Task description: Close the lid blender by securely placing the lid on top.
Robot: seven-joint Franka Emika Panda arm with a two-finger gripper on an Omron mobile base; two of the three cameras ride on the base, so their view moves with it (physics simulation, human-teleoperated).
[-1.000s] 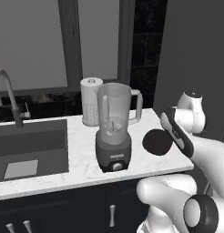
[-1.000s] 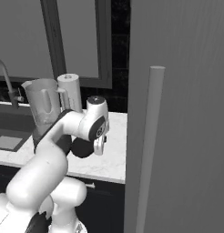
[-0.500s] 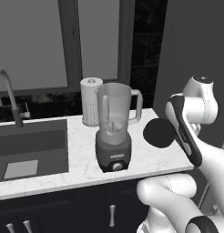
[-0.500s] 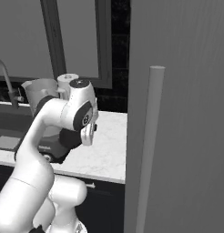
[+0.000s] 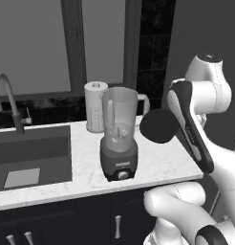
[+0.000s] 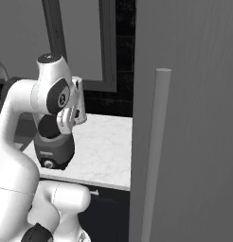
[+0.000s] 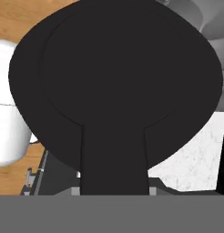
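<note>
The blender (image 5: pixel 120 139) stands on the marble counter, its translucent grey jar open at the top above a dark base with a front knob (image 5: pixel 122 175). The black round lid (image 5: pixel 159 125) hangs in the air just right of the jar, near its upper half. My gripper (image 5: pixel 171 125) is shut on the lid's tab. In the hand view the lid (image 7: pixel 114 77) spreads across the middle, its tab (image 7: pixel 114 159) running down to my hidden fingertips. From the right base view my hand covers the jar, and the blender base (image 6: pixel 54 150) shows below it.
A white paper towel roll (image 5: pixel 94 106) stands right behind the blender. A sink (image 5: pixel 33 153) and faucet (image 5: pixel 7 100) lie to the left. The counter (image 5: pixel 157 162) ends near my arm. A tall grey panel with a vertical bar handle (image 6: pixel 154 156) rises on the right.
My arm has lifted and swung in, carrying the lid up and a little left, closer to the blender jar's top. The blender has not moved.
</note>
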